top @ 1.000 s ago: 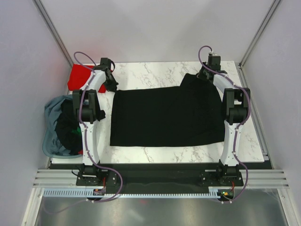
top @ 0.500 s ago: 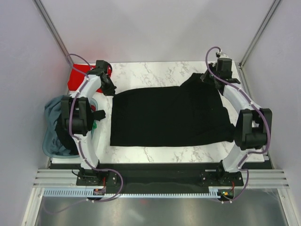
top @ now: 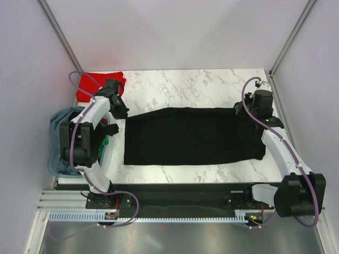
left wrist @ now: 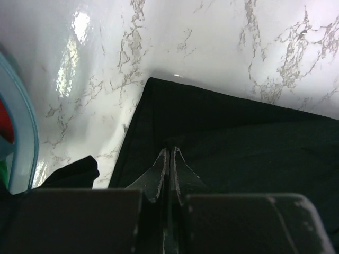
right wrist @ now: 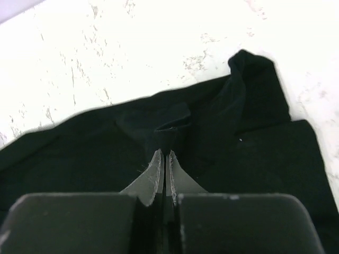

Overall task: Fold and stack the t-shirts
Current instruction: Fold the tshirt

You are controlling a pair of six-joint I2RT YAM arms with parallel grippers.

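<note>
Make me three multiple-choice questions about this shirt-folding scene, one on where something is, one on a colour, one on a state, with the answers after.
1. Where is the red t-shirt?
A. on the black t-shirt
B. at the far left corner of the table
C. in the right tool

2. What colour is the table top?
A. white with grey veins
B. plain brown
C. green

3. How do the left tool and right tool stand?
A. both wide open
B. only one shut
C. both shut on the black t-shirt

Answers: 1 B, the top view shows red cloth in that corner. 2 A, marble pattern shows in every view. 3 C, each wrist view shows fingers together on black cloth.
</note>
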